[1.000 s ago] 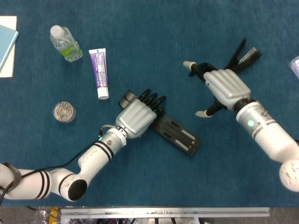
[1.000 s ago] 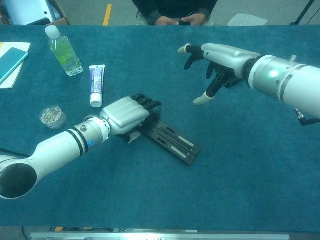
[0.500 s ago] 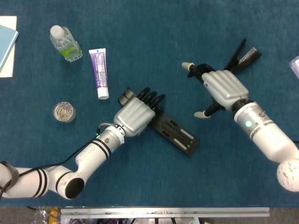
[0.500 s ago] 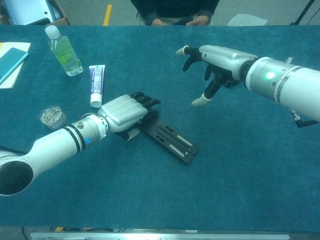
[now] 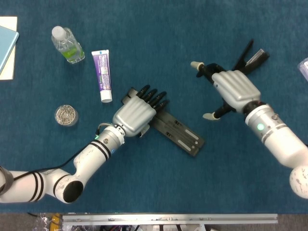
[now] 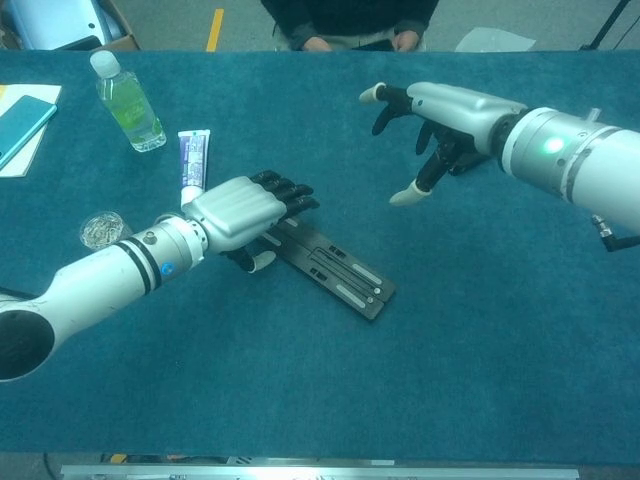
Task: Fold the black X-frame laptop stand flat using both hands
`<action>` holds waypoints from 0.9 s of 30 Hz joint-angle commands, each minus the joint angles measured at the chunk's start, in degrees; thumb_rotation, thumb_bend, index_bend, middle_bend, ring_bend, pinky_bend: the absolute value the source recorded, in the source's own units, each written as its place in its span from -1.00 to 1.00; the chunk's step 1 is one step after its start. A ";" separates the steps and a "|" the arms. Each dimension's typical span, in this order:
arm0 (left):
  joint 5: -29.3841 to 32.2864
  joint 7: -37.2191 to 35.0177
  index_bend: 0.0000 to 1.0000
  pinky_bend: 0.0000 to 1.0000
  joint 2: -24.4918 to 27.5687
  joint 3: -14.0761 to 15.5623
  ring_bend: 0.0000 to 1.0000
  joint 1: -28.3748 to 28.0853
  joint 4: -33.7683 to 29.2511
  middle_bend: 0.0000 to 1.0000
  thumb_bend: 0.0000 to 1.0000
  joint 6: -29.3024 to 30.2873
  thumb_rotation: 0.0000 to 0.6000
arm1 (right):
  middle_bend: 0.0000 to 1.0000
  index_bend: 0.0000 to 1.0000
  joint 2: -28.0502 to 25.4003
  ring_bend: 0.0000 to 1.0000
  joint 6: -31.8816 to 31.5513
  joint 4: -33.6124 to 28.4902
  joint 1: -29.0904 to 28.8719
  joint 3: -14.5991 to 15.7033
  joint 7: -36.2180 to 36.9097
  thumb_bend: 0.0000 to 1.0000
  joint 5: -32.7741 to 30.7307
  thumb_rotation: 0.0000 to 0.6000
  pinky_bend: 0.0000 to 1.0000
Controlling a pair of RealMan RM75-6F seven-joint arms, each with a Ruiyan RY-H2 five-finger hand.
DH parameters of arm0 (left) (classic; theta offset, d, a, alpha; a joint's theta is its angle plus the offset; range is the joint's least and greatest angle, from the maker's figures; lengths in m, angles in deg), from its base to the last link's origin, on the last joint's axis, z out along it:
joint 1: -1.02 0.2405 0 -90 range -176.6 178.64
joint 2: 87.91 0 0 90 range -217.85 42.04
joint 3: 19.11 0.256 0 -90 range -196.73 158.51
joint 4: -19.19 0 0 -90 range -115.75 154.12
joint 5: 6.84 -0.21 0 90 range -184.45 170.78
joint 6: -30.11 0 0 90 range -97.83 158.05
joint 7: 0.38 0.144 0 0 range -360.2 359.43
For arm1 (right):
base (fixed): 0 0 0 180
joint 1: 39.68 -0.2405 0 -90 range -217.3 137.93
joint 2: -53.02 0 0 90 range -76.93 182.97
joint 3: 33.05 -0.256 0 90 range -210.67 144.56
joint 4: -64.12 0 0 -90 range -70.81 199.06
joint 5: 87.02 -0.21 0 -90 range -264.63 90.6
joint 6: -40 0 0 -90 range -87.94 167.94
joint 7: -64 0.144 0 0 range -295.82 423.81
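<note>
The black laptop stand (image 5: 175, 133) lies flat on the blue table (image 5: 144, 192) near the centre, so folding seems done. The left hand (image 5: 136, 113) covers its 10 o'clock end; whether it grips, I cannot tell. The right hand (image 5: 230, 89) hovers open at 2 o'clock, holding nothing.
</note>
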 commanded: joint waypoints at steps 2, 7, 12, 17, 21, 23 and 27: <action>-0.32 -0.09 -1.00 -1.00 1.64 0.02 -1.00 0.44 -1.21 -1.00 -0.20 1.36 0.84 | -0.56 -1.00 -1.04 -0.79 -0.49 -0.42 0.92 0.08 0.84 -1.00 1.16 1.00 -0.34; -1.25 -1.62 -1.00 -1.00 5.60 -0.10 -1.00 2.10 -4.20 -1.00 -0.20 4.43 1.00 | -0.57 -1.00 -3.56 -0.78 -2.74 -1.46 3.40 0.99 1.72 -1.00 4.25 1.00 -0.34; -5.21 -6.92 -1.00 -1.00 9.77 -0.31 -1.00 5.30 -5.44 -1.00 -0.20 9.76 1.00 | -0.58 -1.00 -6.54 -0.79 -6.19 -2.10 7.15 2.40 2.91 -1.00 8.41 1.00 -0.34; -9.52 -14.44 -1.00 -1.00 13.30 -0.43 -1.00 9.16 -4.90 -1.00 -0.20 15.29 1.00 | -0.58 -1.00 -8.73 -0.79 -10.08 -1.82 11.62 3.96 4.52 -1.00 12.68 1.00 -0.34; -11.18 -18.80 -1.00 -1.00 16.35 -0.27 -1.00 12.28 -4.81 -1.00 -0.20 18.93 1.00 | -0.59 -1.00 -9.16 -0.80 -15.15 -0.96 15.64 4.80 5.31 -1.00 16.18 1.00 -0.34; -11.40 -20.91 -1.00 -1.00 17.59 -0.27 -1.00 13.74 -4.82 -1.00 -0.21 20.30 1.00 | -0.59 -1.00 -9.06 -0.80 -17.82 -0.48 17.58 5.22 5.38 -1.00 18.05 1.00 -0.34; -12.63 -26.00 -1.00 -1.00 20.47 -0.19 -1.00 16.95 -4.90 -1.00 -0.21 23.39 1.00 | -0.59 -1.00 -8.19 -0.80 -24.20 1.55 22.14 6.85 4.20 -1.00 23.44 1.00 -0.34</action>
